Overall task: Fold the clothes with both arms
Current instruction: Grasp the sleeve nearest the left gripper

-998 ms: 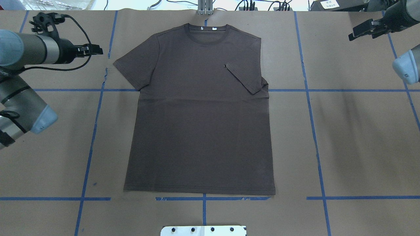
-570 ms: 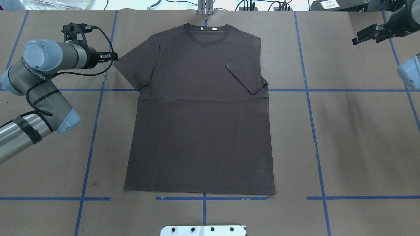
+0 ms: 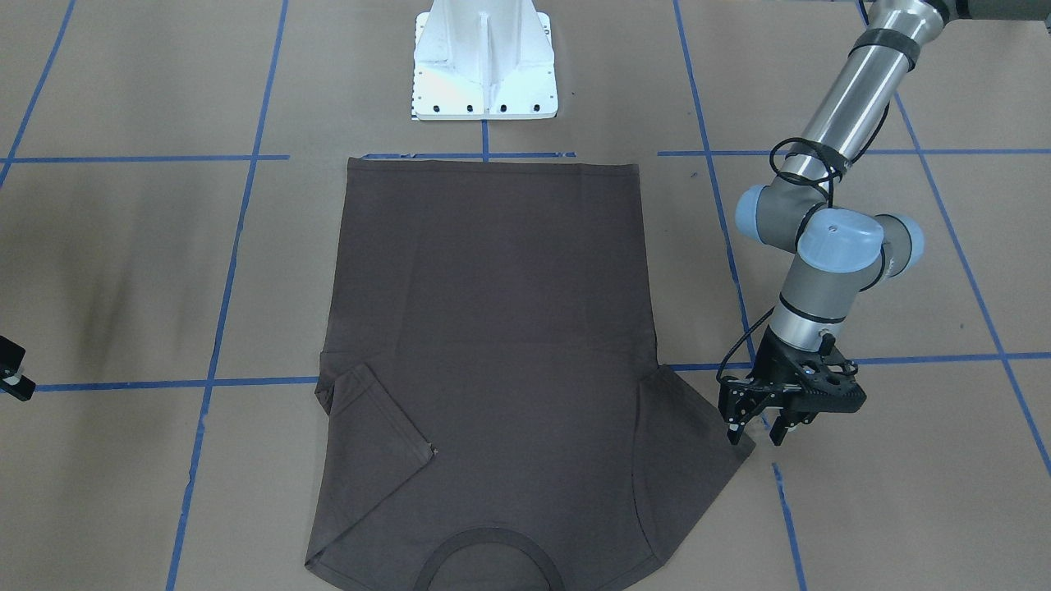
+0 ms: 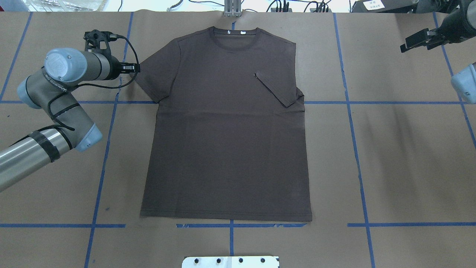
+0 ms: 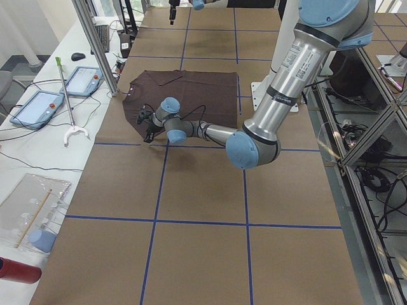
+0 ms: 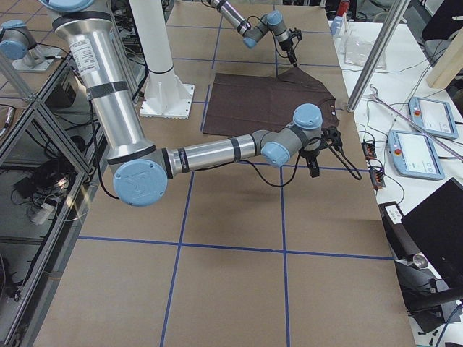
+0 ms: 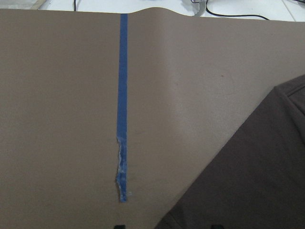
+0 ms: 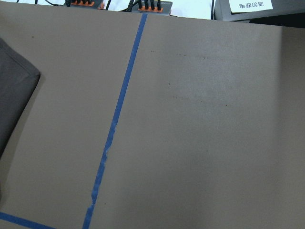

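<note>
The dark brown-grey T-shirt (image 4: 227, 141) lies flat on the brown paper, neckline (image 4: 233, 37) at the far edge. The sleeve on the robot's right (image 4: 279, 89) is folded in over the chest. The other sleeve (image 4: 152, 78) lies spread out. My left gripper (image 4: 135, 68) hangs open just above that sleeve's outer tip, and in the front-facing view its fingers (image 3: 733, 423) stand apart beside the cloth (image 3: 484, 328). My right gripper (image 4: 409, 41) hovers far off at the back right corner, fingers apart, holding nothing.
A white bolted pedestal (image 3: 484, 66) stands beyond the shirt's hem. Blue tape lines (image 4: 349, 104) grid the paper. Cables and a metal post (image 4: 232, 7) line the far edge. Tablets (image 5: 38, 105) lie on a side table.
The left arm has swung in to the right and brought its gripper to the spread sleeve's tip. The right gripper has drifted slightly right. The shirt has not moved.
</note>
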### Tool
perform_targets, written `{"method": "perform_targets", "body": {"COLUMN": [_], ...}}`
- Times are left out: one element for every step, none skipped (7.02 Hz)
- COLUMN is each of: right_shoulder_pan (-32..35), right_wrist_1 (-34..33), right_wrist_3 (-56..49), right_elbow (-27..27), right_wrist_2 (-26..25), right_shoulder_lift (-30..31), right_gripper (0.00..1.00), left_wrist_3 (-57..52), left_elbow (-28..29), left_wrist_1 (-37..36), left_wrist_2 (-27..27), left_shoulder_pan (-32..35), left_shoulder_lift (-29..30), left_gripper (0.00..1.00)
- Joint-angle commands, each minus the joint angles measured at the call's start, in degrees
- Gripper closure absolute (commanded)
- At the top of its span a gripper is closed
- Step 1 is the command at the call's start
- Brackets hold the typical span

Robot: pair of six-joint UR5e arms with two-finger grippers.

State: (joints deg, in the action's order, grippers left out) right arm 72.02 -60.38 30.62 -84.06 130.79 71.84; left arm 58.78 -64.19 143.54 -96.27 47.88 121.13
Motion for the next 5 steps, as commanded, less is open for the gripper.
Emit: {"method": "perform_targets", "body": {"right_shoulder_pan": [-0.04, -0.04, -0.04, -0.04, -0.04], "right_wrist_1": [0.00, -0.09, -0.09, -0.09, 0.00], "right_wrist_3": [-0.03, -0.03, -0.03, -0.03, -0.03], "right_elbow": [0.04, 0.13, 0.13, 0.04, 0.04], "right_wrist_2": [-0.01, -0.10, -0.10, 0.16, 0.08], "right_shoulder_lift": [-0.03, -0.03, -0.03, -0.12, -0.12], "right_gripper": [0.00, 0.00, 0.00, 0.00, 0.00], "left_wrist_3": [-0.16, -0.16, -0.16, -0.24, -0.25], "left_elbow": [1.43, 1.78, 1.96, 2.05, 2.22], "left_wrist_1": [0.07, -0.02, -0.02, -0.02, -0.02], "left_wrist_2": [0.65, 0.65, 0.65, 0.65, 0.65], "left_shoulder_pan": [-0.76, -0.77, -0.77, -0.77, -0.77], "left_shoulder_lift": [1.04, 1.13, 1.13, 1.13, 1.13], "left_gripper": [0.34, 0.34, 0.35, 0.35, 0.36]}}
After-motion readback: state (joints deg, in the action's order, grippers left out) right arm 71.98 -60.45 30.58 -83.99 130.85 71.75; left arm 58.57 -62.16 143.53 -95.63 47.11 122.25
